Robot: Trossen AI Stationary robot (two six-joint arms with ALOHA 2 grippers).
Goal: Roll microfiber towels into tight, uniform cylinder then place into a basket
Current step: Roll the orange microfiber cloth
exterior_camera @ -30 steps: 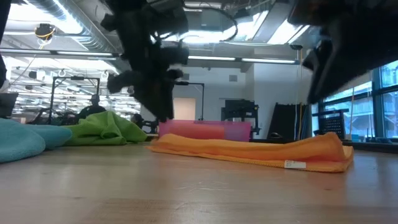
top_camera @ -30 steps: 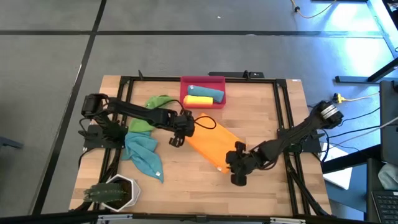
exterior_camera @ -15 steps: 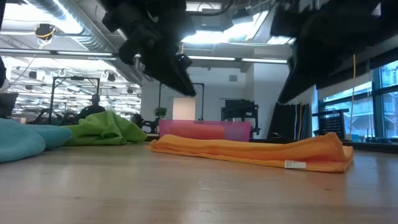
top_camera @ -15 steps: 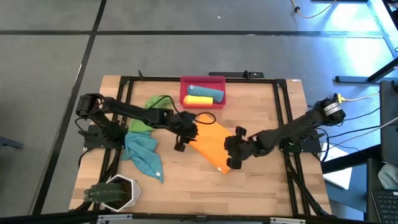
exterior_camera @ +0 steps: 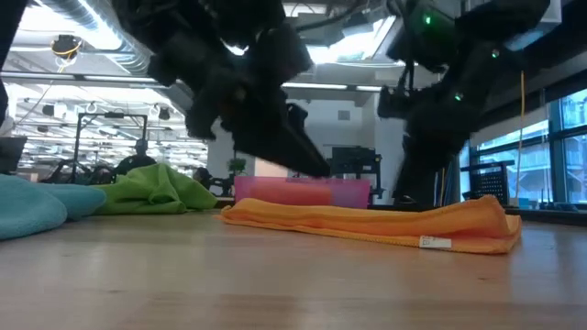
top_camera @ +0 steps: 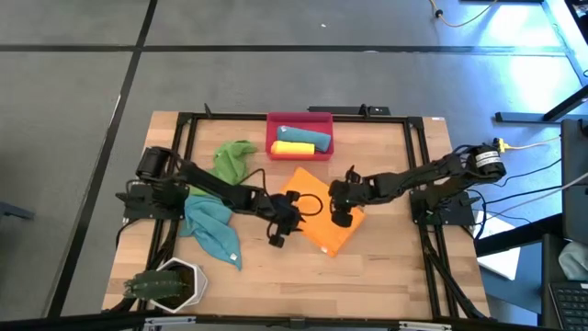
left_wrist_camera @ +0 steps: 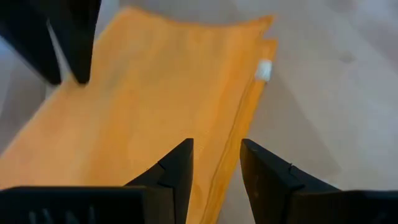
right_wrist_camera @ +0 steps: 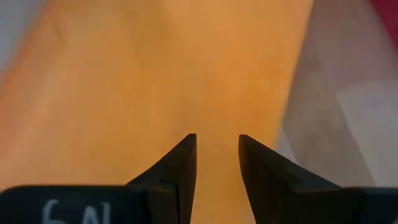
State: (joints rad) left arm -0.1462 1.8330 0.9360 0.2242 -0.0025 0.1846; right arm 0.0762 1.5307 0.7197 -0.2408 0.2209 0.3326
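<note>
Over the orange towel (top_camera: pixel 323 217), mid-table: left gripper (top_camera: pixel 280 231) sat at the towel's near-left edge, fingers (left_wrist_camera: pixel 179 167) parted a narrow gap, nothing between them. Right gripper (top_camera: pixel 342 210) hovered over the towel's right side, fingers (right_wrist_camera: pixel 184 163) also a narrow gap apart, nothing held; partial white marking on its housing looked like "6A". Towel lay flat and folded, with a small white tag (left_wrist_camera: pixel 264 70) on its edge, text too small to read. Basket (top_camera: pixel 299 120) stood at the table's far edge, holding a yellow roll (top_camera: pixel 292 148) and a teal roll (top_camera: pixel 305 136). Green towel (top_camera: pixel 231 156) lay bunched left of the basket, teal towel (top_camera: pixel 212 230) nearer, beside the left arm. White hexagonal pot (top_camera: pixel 175 281) stood at the near-left corner.
</note>
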